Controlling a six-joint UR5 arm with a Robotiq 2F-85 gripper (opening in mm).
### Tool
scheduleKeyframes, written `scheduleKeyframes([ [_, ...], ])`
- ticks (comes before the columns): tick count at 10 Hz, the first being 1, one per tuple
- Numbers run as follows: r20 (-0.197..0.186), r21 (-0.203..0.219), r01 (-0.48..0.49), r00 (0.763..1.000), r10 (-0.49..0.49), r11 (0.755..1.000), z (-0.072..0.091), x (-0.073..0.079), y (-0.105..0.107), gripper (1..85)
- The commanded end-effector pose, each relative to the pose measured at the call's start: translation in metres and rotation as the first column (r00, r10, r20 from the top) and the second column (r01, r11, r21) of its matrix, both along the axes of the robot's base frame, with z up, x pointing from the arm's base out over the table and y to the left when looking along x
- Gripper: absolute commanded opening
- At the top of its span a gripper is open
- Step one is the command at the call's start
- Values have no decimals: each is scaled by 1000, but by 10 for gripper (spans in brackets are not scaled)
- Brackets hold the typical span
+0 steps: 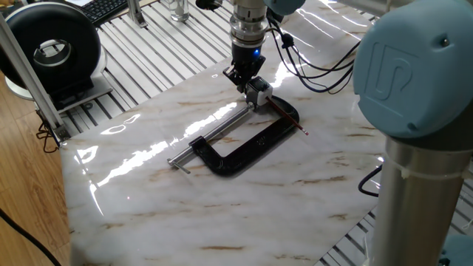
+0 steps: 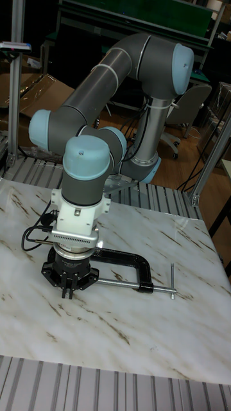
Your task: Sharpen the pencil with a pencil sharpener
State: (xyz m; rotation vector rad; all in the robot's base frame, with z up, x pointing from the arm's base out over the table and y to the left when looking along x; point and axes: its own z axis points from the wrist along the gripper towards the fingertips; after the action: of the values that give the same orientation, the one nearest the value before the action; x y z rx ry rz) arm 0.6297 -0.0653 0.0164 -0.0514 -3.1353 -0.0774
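The pencil sharpener (image 1: 259, 91), a small silvery block with a dark top, sits at the end of the clamp's screw rod. The thin red pencil (image 1: 287, 117) runs from the sharpener's far side across the black clamp's arm, with its pale end at the lower right. My gripper (image 1: 242, 86) points down just left of the sharpener, almost touching it. Its fingers are drawn together with nothing between them. In the tall fixed view my gripper (image 2: 68, 292) hides both the sharpener and the pencil.
A big black C-clamp (image 1: 244, 151) with a long silver screw rod (image 1: 214, 133) lies mid-table, its cross handle (image 2: 173, 282) at the rod's free end. A round black device (image 1: 52, 48) stands back left on the slatted frame. Cables (image 1: 310, 70) trail behind the gripper.
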Motion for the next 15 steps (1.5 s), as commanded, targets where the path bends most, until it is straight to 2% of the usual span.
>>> scheduleKeyframes([
  [1, -2, 2, -3, 1000, 3, 1000, 1, 2, 0, 63],
  [4, 7, 27, -18, 1000, 18, 999, 3, 5, 7, 187],
  [5, 13, 43, -35, 999, 34, 998, 4, 6, 10, 273],
  [7, 13, 45, -65, 998, 65, 997, 6, 7, 7, 357],
  [9, 21, 39, -76, 997, 75, 996, 8, 11, 3, 367],
  [12, 5, 10, -89, 996, 89, 996, 43, 23, -17, 350],
  [13, 14, -15, -76, 997, 76, 997, 53, 29, -22, 327],
  [14, 36, -17, -34, 999, 34, 999, 65, 37, -17, 263],
  [15, 35, -35, 5, 999, -3, 999, 76, 38, -13, 217],
])
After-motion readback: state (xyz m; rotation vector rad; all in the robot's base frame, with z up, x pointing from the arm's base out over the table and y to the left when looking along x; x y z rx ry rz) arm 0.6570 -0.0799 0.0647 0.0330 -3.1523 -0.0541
